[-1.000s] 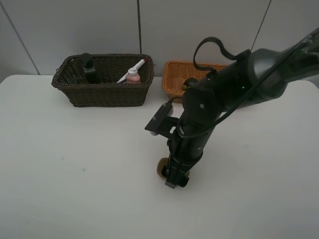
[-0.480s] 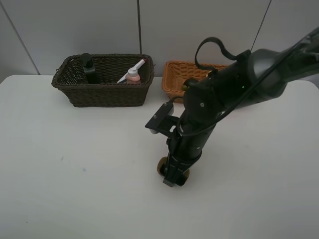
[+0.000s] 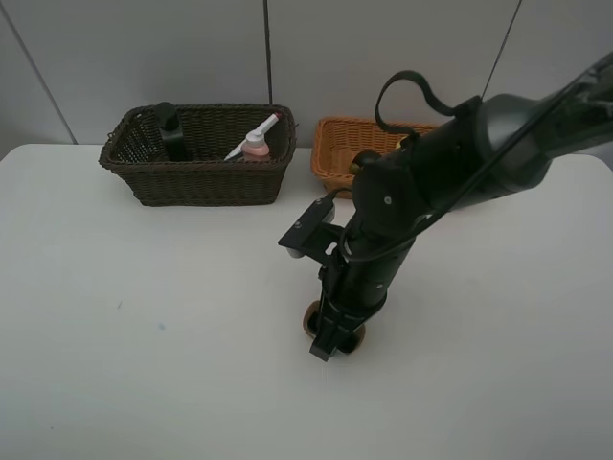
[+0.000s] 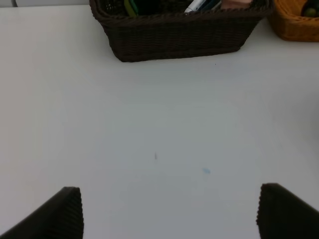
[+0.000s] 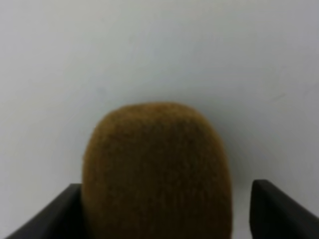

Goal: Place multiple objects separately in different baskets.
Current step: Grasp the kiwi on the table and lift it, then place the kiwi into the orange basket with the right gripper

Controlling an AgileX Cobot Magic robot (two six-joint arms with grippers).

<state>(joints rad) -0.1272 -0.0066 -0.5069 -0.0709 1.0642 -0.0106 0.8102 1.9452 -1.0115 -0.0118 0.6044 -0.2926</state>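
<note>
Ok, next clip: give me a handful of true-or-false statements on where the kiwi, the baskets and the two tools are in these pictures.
1. The kiwi lies on the white table, between the fingers of the right tool. True.
2. The kiwi is already in the tan basket. False: it is on the table, in front of both baskets.
3. The dark basket holds a pink bottle with a white cap. True.
4. The left tool holds a marker. False: its fingers stand wide apart over bare table with nothing between them.
5. The dark basket stands to the right of the tan one in the high view. False: it stands to the left.
</note>
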